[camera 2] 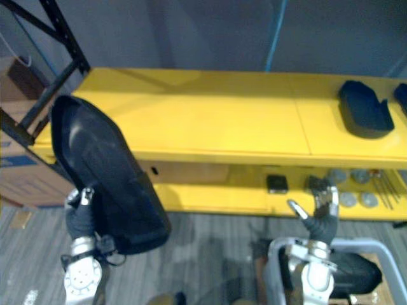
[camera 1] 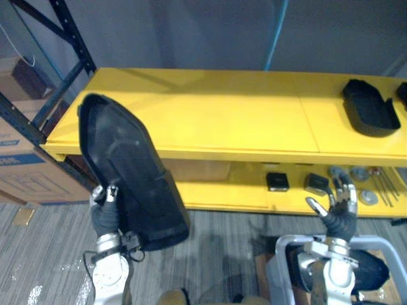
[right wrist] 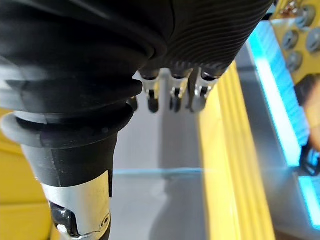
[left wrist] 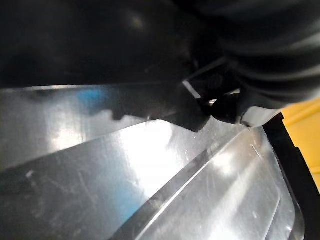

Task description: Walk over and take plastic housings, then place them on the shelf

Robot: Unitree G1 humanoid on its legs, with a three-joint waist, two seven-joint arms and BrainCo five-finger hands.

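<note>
Near left in the left eye view, the left hand (camera 1: pixel 105 213) grips the left edge of a large black moulded plastic housing (camera 1: pixel 127 171), held on end before the long yellow shelf (camera 1: pixel 241 114), probably to clear its lip. Far right lie 2 more black plastic housings (camera 1: pixel 369 108). The left wrist view shows the held housing's glossy wall close against that hand. In the right wrist view, the right hand (right wrist: pixel 200 30) keeps its fingers (right wrist: pixel 173 95) straight, holding nothing.

Both forearms (camera 1: pixel 109 270) are silver-grey and rounded; the left hand (camera 1: pixel 103 216) and the right hand (camera 1: pixel 341 217) each wear a dark ribbed cover (right wrist: pixel 215 25) over wrist and back; the fingers (camera 1: pixel 351 196) are silver with dark tips; a black strap rings the left wrist.
</note>
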